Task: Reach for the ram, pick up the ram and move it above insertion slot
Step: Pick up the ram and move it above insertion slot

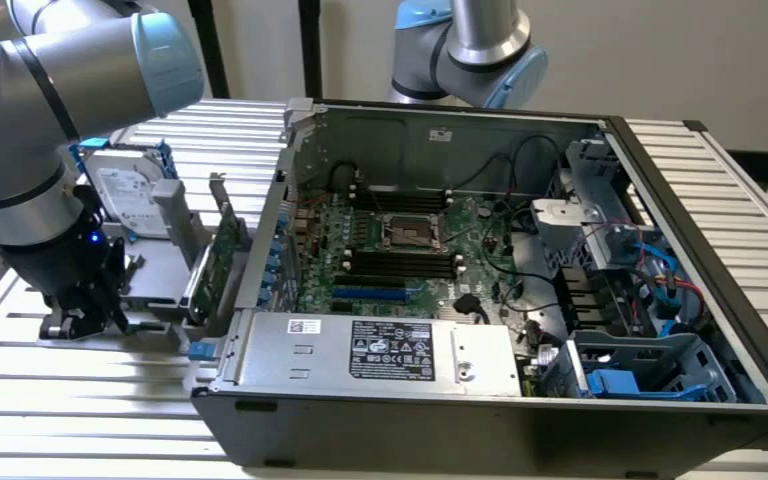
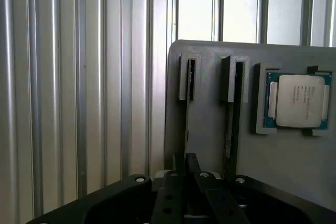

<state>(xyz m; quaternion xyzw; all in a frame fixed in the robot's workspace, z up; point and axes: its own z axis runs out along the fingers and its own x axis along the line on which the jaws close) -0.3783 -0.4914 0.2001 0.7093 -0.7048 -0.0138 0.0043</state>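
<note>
With the reach apparently done, the gripper [image 2: 185, 167] has its jaws clamped on the ram [image 2: 187, 103], which stands on edge in the grey holder [image 2: 207, 124] on the counter [image 1: 64, 410], not yet lifted or carried to the open computer [image 1: 491, 440] beside the holder.

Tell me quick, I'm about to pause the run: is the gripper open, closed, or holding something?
Gripper: fingers closed on the memory stick, which stands on edge in its grey holder.
</note>
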